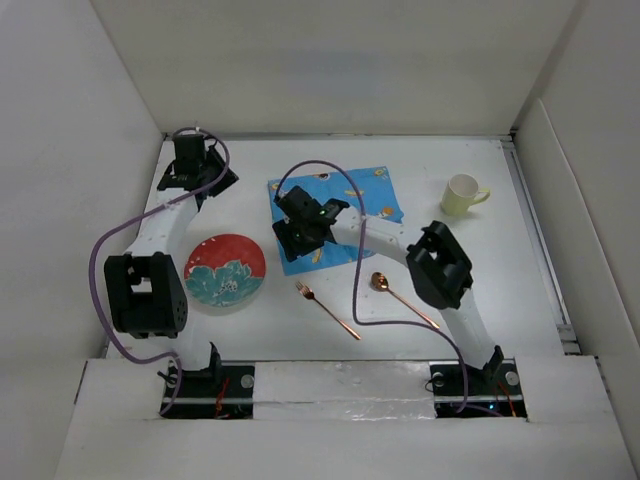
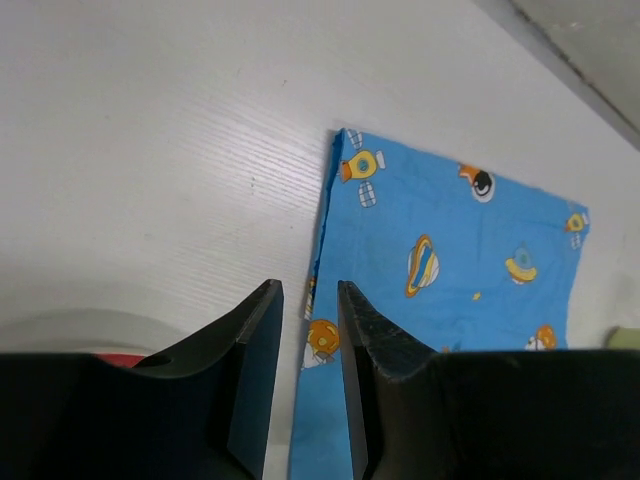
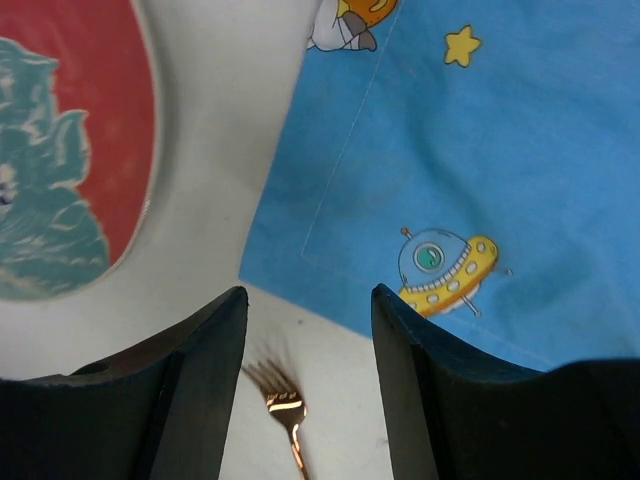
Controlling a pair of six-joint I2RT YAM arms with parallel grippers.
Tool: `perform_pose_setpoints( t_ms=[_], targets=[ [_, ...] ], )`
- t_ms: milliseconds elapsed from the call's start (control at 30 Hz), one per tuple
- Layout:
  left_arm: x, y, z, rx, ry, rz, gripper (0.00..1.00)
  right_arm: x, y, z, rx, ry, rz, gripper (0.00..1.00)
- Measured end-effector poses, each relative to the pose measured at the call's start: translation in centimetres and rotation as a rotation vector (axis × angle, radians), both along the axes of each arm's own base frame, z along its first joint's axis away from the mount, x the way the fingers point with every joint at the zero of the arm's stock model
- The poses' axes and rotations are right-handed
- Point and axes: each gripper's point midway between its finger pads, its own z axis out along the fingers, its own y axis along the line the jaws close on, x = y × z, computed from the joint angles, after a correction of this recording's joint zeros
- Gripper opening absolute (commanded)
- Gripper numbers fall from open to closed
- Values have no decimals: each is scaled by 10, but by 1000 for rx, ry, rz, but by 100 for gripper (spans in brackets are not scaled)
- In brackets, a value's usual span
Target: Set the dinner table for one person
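Note:
The white dinner table (image 1: 500,270) carries a blue cartoon-printed placemat (image 1: 350,195) at its middle back. My right gripper (image 1: 292,240) hovers over the mat's near-left corner; its jaws stand partly open and empty in the right wrist view (image 3: 308,295), with the placemat (image 3: 470,150) and the fork's tines (image 3: 280,395) below. The left gripper (image 1: 215,180) is at the far left, apart from the mat. Its fingers (image 2: 305,290) stand a narrow gap apart with nothing between them, facing the placemat's left edge (image 2: 440,260).
A red plate with a teal flower (image 1: 225,270) lies left of centre, near the left arm. A copper fork (image 1: 327,310) and a copper spoon (image 1: 400,298) lie near the front. A pale yellow cup (image 1: 462,195) stands at the back right. White walls enclose the table.

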Motion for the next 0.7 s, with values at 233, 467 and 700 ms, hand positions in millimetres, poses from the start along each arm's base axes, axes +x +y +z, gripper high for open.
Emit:
perform_pose_setpoints(
  t_ms=[233,467,700],
  targets=[
    [0,4,24,-6,-74,10,25,-3,7,-47,-163,17,27,51],
    [-1,5,22,-3,-71,10,25,-5,16,-39,-181,-23,34,50],
    [-8,23,3,-10,-31,37,23,-25,21,-48,-200,0,58,50]
  ],
)
